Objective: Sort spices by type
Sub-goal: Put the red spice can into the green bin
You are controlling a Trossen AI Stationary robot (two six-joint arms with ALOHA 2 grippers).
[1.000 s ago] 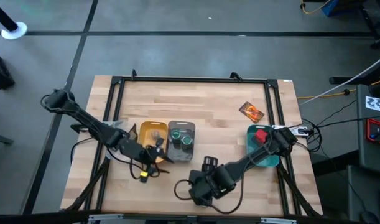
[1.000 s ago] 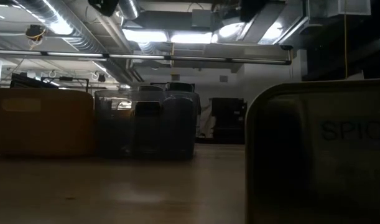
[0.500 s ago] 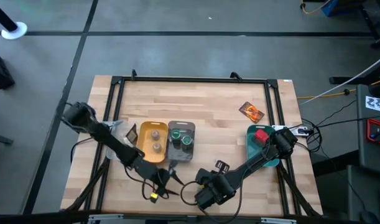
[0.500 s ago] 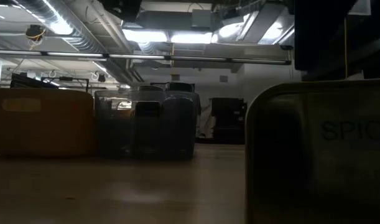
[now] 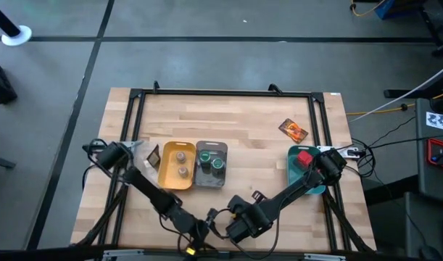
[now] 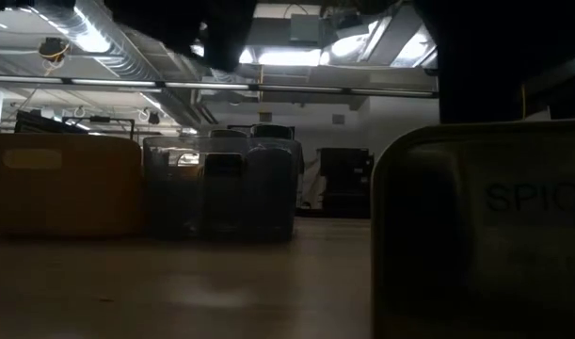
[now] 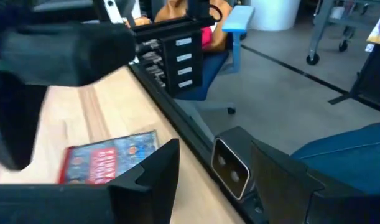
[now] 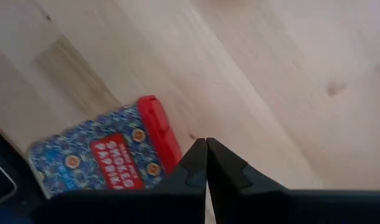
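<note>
Fingers on my right arm, the right fingers (image 8: 191, 167), are pressed together on nothing, low over the pale wooden worktop (image 8: 289, 68) near its front edge. Flat red-and-blue smoked-paprika box (image 8: 99, 165) lies on the wood just beside the tips, not touching. My left fingers (image 7: 153, 177) stand apart and empty, at the front edge close by. Second red box (image 5: 304, 157) sits in the teal tray (image 5: 294, 174); brown-orange flat packet (image 5: 294, 130) lies loose behind it.
</note>
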